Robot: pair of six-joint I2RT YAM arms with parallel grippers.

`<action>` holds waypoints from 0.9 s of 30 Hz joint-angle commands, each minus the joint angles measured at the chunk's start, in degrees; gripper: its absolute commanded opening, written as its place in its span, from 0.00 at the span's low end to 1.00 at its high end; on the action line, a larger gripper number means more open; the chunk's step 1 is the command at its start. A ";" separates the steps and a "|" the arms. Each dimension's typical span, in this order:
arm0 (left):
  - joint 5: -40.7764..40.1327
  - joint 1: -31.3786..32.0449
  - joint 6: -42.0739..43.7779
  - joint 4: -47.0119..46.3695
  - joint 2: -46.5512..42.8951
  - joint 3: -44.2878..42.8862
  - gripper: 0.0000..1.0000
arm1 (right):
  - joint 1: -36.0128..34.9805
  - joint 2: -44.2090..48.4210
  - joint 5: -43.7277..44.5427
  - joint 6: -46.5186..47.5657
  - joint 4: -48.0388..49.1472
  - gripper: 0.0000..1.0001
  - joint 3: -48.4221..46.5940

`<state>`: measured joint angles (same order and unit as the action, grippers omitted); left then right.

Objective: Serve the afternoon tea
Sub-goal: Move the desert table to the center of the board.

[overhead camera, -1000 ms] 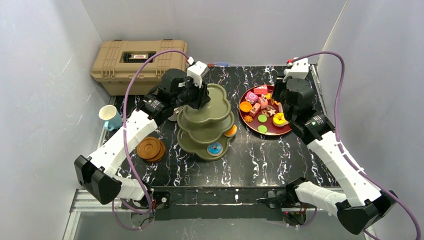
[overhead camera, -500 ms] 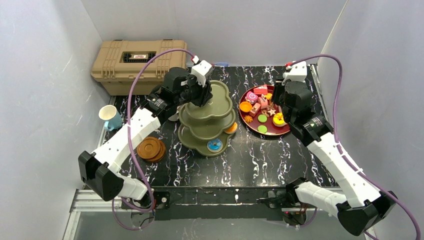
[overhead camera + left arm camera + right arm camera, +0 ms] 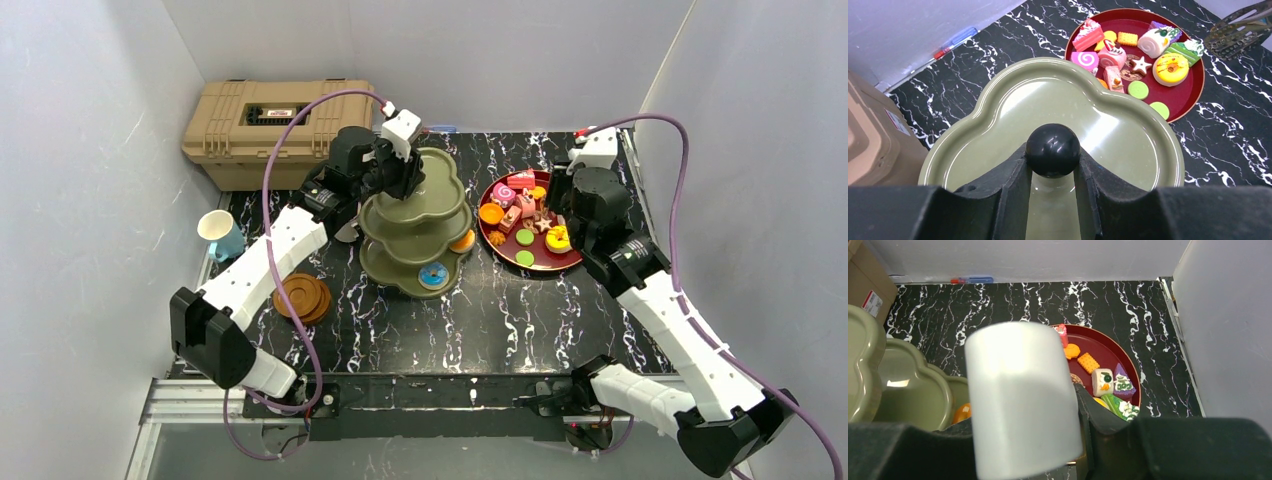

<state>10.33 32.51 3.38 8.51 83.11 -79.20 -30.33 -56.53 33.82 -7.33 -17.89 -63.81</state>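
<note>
At the plate's [image 3: 1184,97] nine o'clock, the stand [image 3: 432,203], knob [image 3: 1053,147] clamped by the left gripper [image 3: 1053,156], could be jerked and pastries [image 3: 433,276] spilled; the right gripper's [image 3: 1023,432] narrow white object [image 3: 1023,395] is clamped.

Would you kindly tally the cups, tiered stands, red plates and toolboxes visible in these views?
Cup: 1 (white-and-blue cup)
Tiered stand: 1
Dark-red plate: 1
Toolbox: 1
Total: 4

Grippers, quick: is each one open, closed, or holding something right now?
Left gripper: closed on the black knob of the green stand.
Right gripper: closed around a narrow white object.
</note>
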 commanded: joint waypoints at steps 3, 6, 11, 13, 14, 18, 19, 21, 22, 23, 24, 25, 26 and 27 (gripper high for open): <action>0.56 -1.00 3.13 -7.20 0.30 -3.33 0.01 | 0.27 1.91 0.05 -1.00 2.90 0.01 1.35; 0.81 -1.13 2.82 -6.81 0.56 -3.00 0.07 | 0.27 2.09 0.06 -1.27 3.18 0.01 2.34; 1.17 -1.22 1.80 -5.38 0.20 -2.09 0.52 | 0.27 2.84 -0.08 -1.34 5.10 0.01 5.37; 1.31 -1.27 1.79 -4.21 -0.15 -2.51 0.66 | 0.27 3.52 0.12 -1.16 6.80 0.01 7.25; 1.42 -1.26 1.77 -3.49 -0.41 -2.82 0.73 | 0.27 3.92 0.29 -1.12 7.76 0.01 8.26; 1.89 -1.40 2.33 -0.22 -2.34 -4.09 0.98 | 0.27 4.89 0.83 -0.90 12.57 0.01 12.58; 1.89 -1.40 2.38 0.54 -3.06 -4.24 0.98 | 0.27 4.79 1.26 -0.79 14.05 0.01 13.66; 1.64 -1.40 2.82 3.31 -4.31 -5.52 0.98 | 0.27 4.41 2.24 -0.21 18.01 0.01 15.92; 1.07 -1.40 2.99 5.49 -4.76 -6.46 0.98 | 0.27 4.03 2.69 0.24 20.67 0.01 17.13; 0.79 -1.44 3.26 7.97 -5.10 -7.95 0.98 | 0.33 3.49 3.00 0.67 22.81 0.01 18.13; 0.28 -1.50 3.59 11.32 -5.34 -9.84 0.98 | 0.47 2.80 3.06 1.17 25.04 0.01 18.99; -0.55 -1.63 3.65 14.75 -5.48 -11.64 0.98 | 0.57 1.98 3.08 1.52 27.13 0.01 19.56; -1.42 -1.92 3.65 18.82 -5.83 -13.89 0.98 | 0.80 1.09 3.04 1.84 29.04 0.01 20.12; -1.74 -2.42 3.98 21.77 -6.09 -15.55 0.98 | 1.14 0.16 2.70 2.22 31.17 0.01 20.66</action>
<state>10.81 31.31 6.02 17.19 81.62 -87.26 -30.15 -54.19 34.83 -7.05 -1.61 -44.45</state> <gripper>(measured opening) 0.981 0.432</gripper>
